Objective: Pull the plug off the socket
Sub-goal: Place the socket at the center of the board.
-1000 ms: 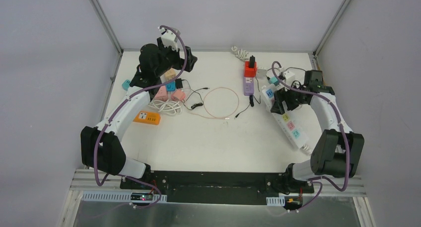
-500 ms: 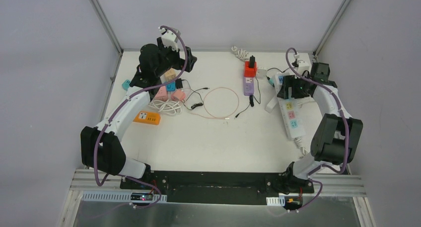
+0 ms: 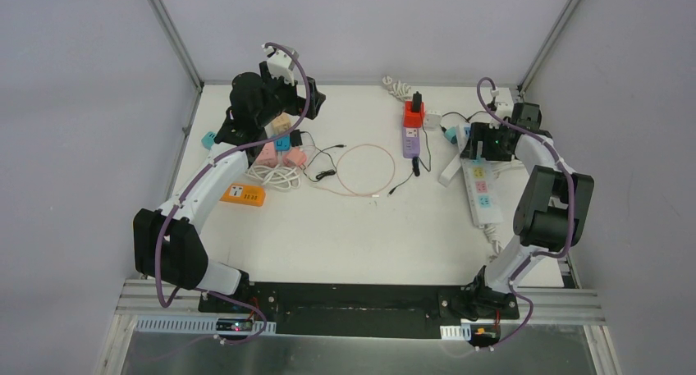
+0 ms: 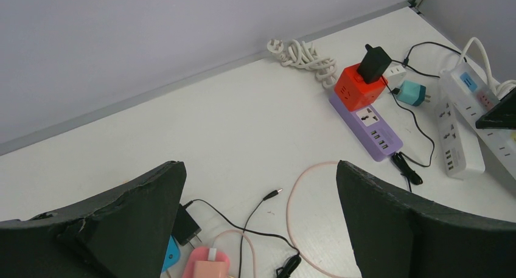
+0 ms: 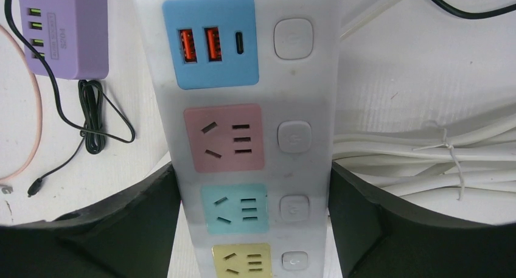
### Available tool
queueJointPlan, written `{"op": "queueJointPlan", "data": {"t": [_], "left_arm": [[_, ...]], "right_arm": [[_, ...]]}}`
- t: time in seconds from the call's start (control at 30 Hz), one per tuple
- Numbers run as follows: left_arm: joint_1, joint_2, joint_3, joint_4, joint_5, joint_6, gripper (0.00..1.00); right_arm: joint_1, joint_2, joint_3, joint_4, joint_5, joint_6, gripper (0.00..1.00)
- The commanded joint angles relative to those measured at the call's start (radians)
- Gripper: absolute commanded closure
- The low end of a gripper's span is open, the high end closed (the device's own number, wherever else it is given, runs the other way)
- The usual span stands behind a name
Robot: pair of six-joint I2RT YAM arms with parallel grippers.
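Observation:
A black plug (image 3: 417, 102) (image 4: 373, 62) stands in a red cube socket (image 3: 413, 116) (image 4: 353, 87) at the far end of a purple strip (image 3: 410, 142) (image 4: 372, 125), at the back centre. No gripper touches it. My right gripper (image 3: 479, 145) (image 5: 254, 187) is shut on a white power strip (image 3: 483, 191) (image 5: 243, 132) with coloured outlets, one finger against each long side. Those outlets are empty. Far to the left, my left gripper (image 3: 299, 108) (image 4: 258, 168) hangs open above loose cables with nothing between its fingers.
Pink chargers (image 3: 279, 153) and a black adapter (image 4: 185, 224) lie under the left gripper, with an orange socket (image 3: 243, 195) nearer. A pink cable loop (image 3: 361, 170) lies mid-table. A second white strip (image 3: 450, 168), a teal plug (image 3: 452, 134) and bundled white cord (image 5: 426, 150) crowd the right.
My right gripper has moved toward the back right with the white power strip, swinging it from a diagonal to nearly front-to-back. The left arm has not moved.

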Motion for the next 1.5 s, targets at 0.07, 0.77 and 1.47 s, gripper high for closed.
{"op": "queueJointPlan", "data": {"t": [0.07,0.77,1.47], "left_arm": [[-0.010,-0.040,-0.005,0.030,-0.005,0.011,0.01],[-0.009,-0.041,-0.005,0.033,0.008,0.002,0.01],[-0.009,-0.020,0.004,0.048,0.035,-0.009,0.01]], "right_arm": [[-0.001,0.016,0.067,0.059,0.046,0.051,0.57],[-0.003,-0.107,0.054,0.056,0.055,0.019,0.03],[-0.010,-0.226,0.055,-0.032,-0.027,-0.082,0.00]]}}
